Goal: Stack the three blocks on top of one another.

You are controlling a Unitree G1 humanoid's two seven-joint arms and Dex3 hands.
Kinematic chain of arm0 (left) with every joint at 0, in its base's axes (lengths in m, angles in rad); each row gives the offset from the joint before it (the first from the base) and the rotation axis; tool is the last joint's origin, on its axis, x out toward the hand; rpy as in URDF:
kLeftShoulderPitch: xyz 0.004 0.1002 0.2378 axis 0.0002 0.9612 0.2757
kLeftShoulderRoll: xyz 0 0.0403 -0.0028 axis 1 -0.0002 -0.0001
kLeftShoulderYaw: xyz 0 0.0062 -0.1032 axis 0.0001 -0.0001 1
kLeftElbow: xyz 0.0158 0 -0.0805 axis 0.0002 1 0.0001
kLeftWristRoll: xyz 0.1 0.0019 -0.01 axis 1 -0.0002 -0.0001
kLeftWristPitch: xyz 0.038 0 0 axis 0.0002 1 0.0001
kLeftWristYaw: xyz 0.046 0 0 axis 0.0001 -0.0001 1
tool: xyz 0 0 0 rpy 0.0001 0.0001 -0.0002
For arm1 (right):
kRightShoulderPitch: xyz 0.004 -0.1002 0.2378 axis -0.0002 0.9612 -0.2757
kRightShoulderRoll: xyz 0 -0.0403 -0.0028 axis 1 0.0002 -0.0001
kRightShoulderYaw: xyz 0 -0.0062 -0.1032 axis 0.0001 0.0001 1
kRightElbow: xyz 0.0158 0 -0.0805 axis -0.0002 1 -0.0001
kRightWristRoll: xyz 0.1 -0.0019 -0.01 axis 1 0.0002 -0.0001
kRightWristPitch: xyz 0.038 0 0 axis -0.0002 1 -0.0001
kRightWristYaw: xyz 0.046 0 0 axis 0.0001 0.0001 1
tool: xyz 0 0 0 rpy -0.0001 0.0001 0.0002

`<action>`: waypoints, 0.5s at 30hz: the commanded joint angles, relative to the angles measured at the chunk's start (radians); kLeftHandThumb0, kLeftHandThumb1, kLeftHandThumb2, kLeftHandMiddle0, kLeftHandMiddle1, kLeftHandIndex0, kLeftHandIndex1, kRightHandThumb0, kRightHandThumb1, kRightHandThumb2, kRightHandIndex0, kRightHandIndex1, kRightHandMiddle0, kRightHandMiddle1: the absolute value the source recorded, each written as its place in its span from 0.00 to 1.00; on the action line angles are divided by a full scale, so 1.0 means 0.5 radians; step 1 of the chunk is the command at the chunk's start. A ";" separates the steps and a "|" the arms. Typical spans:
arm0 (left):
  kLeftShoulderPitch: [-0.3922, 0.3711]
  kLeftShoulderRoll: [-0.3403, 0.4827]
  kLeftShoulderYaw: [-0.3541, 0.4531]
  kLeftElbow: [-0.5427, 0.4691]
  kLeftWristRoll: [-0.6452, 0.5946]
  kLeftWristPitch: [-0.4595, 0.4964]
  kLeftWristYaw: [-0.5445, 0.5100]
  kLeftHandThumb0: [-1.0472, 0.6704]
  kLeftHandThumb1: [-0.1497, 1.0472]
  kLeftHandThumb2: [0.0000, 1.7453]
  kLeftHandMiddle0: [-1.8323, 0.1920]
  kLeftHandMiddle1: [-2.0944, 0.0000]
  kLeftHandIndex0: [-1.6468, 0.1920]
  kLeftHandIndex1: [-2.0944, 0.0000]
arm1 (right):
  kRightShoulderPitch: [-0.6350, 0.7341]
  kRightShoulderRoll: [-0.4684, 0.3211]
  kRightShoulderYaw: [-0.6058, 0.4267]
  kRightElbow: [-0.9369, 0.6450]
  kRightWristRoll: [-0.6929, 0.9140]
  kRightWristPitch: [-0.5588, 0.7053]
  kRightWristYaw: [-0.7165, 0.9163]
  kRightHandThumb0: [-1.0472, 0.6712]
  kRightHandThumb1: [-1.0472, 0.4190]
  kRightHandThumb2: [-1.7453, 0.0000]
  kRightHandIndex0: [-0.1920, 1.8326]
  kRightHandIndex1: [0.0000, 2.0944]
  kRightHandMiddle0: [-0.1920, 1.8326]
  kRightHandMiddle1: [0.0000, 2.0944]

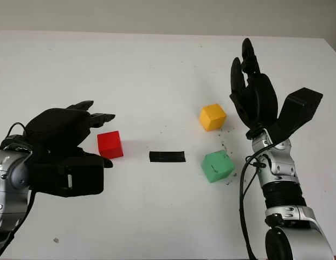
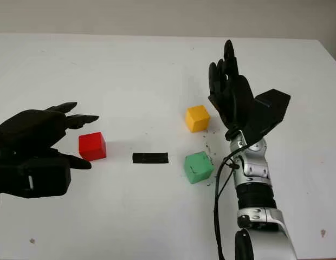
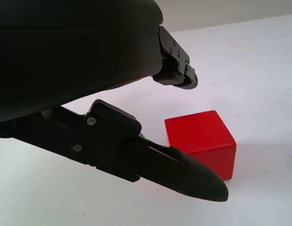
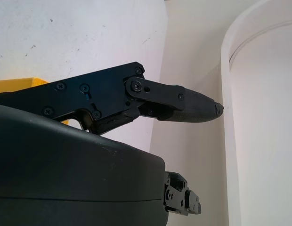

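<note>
Blocks lie apart on a white table (image 1: 157,70), none stacked. In the left eye view the red block (image 1: 110,144) sits at about 9 o'clock from a short black strip (image 1: 167,156) near the table's middle; the yellow block (image 1: 212,117) is at 2 o'clock from the strip and the green block (image 1: 217,166) at 4 o'clock, just below the yellow one. A pale wall runs along the table's far edge. The left hand (image 1: 62,146) is low at 9 o'clock, open, holding nothing, with fingers either side of the red block's near face; whether they touch it cannot be told. The right hand (image 1: 253,95) points forward, about level, high over the table at 3 o'clock, open and empty, just right of the yellow block.

In the right eye view the layout is the same, and small dark specks dot the table around the green block.

In the left wrist view the red block stands on the table between one finger and the thumb (image 3: 183,174).

In the right wrist view a sliver of yellow block shows behind the hand's shell, with white table and wall beyond.
</note>
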State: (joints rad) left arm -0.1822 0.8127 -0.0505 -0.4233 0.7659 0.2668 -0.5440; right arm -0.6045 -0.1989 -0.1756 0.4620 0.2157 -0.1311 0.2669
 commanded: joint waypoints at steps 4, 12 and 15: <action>-0.011 -0.046 -0.033 0.110 0.098 -0.087 0.151 0.16 0.91 0.03 0.85 0.97 0.65 0.93 | 0.019 -0.001 -0.008 -0.038 0.007 -0.005 0.006 0.25 0.00 0.65 0.00 0.00 0.00 0.00; -0.003 -0.059 -0.072 0.155 0.255 -0.125 0.181 0.18 0.92 0.03 0.82 0.97 0.74 0.55 | 0.026 0.000 -0.008 -0.083 0.011 0.022 -0.003 0.24 0.00 0.66 0.00 0.00 0.00 0.00; 0.001 -0.076 -0.073 0.156 0.272 -0.129 0.177 0.19 0.92 0.03 0.80 0.97 0.76 0.45 | 0.024 0.004 -0.013 -0.086 0.024 0.040 -0.005 0.25 0.00 0.65 0.00 0.00 0.00 0.00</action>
State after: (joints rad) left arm -0.1824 0.7814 -0.0842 -0.3439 0.8949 0.2042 -0.4537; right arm -0.5990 -0.1989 -0.1764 0.4349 0.2230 -0.1172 0.2663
